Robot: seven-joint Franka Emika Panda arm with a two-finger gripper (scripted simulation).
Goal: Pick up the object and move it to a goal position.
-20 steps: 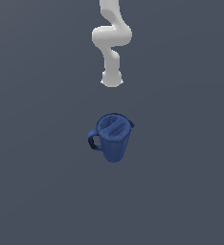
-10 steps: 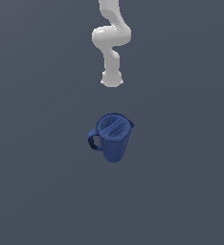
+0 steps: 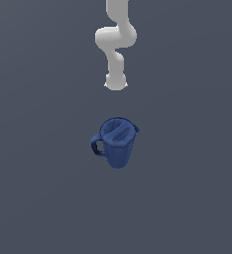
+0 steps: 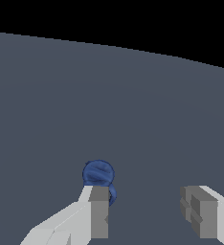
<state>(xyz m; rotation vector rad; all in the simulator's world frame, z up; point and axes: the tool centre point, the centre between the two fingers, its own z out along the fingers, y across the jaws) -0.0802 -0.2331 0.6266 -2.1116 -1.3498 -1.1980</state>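
The dark blue pitcher (image 3: 117,142) stands upright on the grey floor in the middle of the exterior view. Its loop handle points to the exterior view's left and its small spout to the right. The white arm (image 3: 115,47) reaches in from the top, and its end hangs apart from the pitcher. In the wrist view my gripper (image 4: 146,195) is open and empty. Its two grey-tipped fingers (image 4: 99,210) stand wide apart. The pitcher (image 4: 98,174) shows small and far off, just past one fingertip, partly hidden by it.
A plain grey floor (image 3: 187,198) stretches all around the pitcher. Its far edge shows against black in the wrist view (image 4: 133,48). No other objects are in view.
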